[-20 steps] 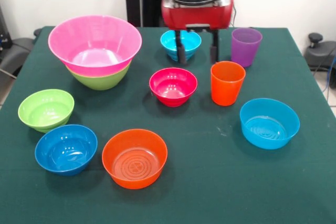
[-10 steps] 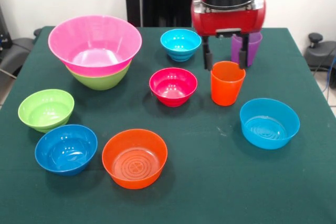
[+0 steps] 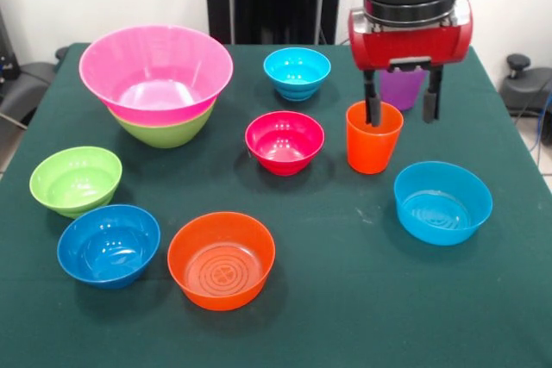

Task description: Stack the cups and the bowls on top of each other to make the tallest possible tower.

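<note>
The end effector [image 3: 402, 109] hangs spread wide and empty; its fingers hover well above the table. It seems to be lining up a rim grasp; next, it likely must lower and close.

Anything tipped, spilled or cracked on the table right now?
Nothing stands out. The bowls and the orange cup sit upright, the pink bowl nests squarely in the lime green bowl, and the gripper hovers with open jaws.
</note>
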You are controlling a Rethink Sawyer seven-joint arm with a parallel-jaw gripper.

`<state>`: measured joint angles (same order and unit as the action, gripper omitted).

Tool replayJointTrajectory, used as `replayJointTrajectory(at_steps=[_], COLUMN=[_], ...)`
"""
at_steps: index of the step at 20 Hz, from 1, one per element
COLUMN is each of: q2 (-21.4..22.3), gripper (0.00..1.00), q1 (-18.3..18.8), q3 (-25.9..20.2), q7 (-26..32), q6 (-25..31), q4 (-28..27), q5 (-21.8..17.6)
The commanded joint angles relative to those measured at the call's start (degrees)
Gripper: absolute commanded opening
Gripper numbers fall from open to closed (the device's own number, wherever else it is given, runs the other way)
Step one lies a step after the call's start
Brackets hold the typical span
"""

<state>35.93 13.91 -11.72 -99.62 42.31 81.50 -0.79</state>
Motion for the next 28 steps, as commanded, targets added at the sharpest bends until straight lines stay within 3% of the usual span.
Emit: replayJointTrajectory(at_steps=[1,16,28], q2=[-4.53,-8.63,-12.76], gripper=[1.0,1.0,1.0], q1=[-2.88,-10.41,-13.1], q3=[0.72,5.77,7.17], q7=[-10.31,-17.88,-20.68], q6=[1.01,0.07,-1.72], q4=[-3.76,-9.12,-13.17], q5=[0.66,2.14,2.11])
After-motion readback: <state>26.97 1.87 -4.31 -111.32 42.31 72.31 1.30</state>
